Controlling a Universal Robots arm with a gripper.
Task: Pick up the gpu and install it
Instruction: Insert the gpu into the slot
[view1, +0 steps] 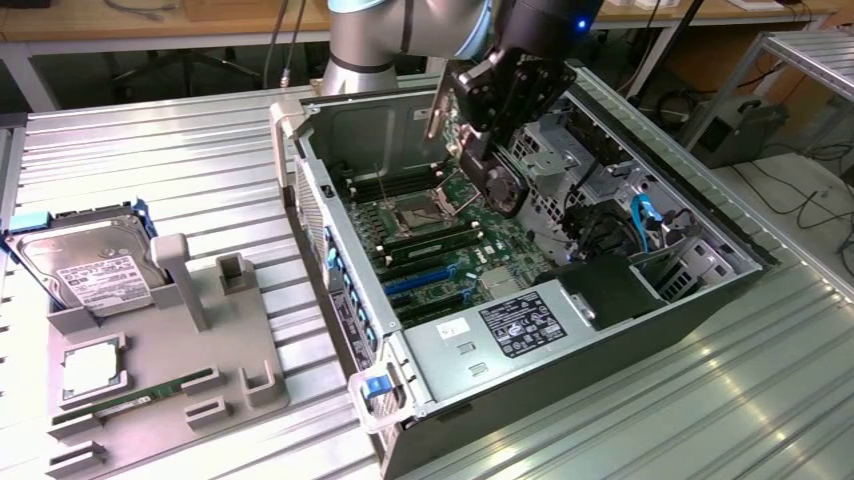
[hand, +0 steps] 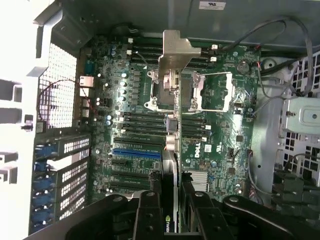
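The gpu (view1: 497, 185) hangs edge-down over the motherboard (view1: 454, 240) inside the open computer case (view1: 694, 300). It is a black card with a pale metal bracket (view1: 437, 110) at one end. My gripper (view1: 491, 135) is shut on the card from above. In the wrist view the gpu (hand: 172, 145) appears edge-on, running away from my gripper (hand: 171, 200). Its bracket (hand: 175, 55) is at the far end and the black fingers (hand: 149, 210) clamp either side. The card sits above the CPU socket (hand: 200, 92), apart from the blue slot (hand: 137, 152).
A grey fixture tray (view1: 240, 340) at the exterior view's left holds a silver hard drive (view1: 83, 270), a CPU (view1: 91, 365) and a green memory stick (view1: 134, 400). The power supply (view1: 534, 325) and drive cage (view1: 587, 150) crowd the case. Slatted metal table (view1: 667, 420) surrounds it.
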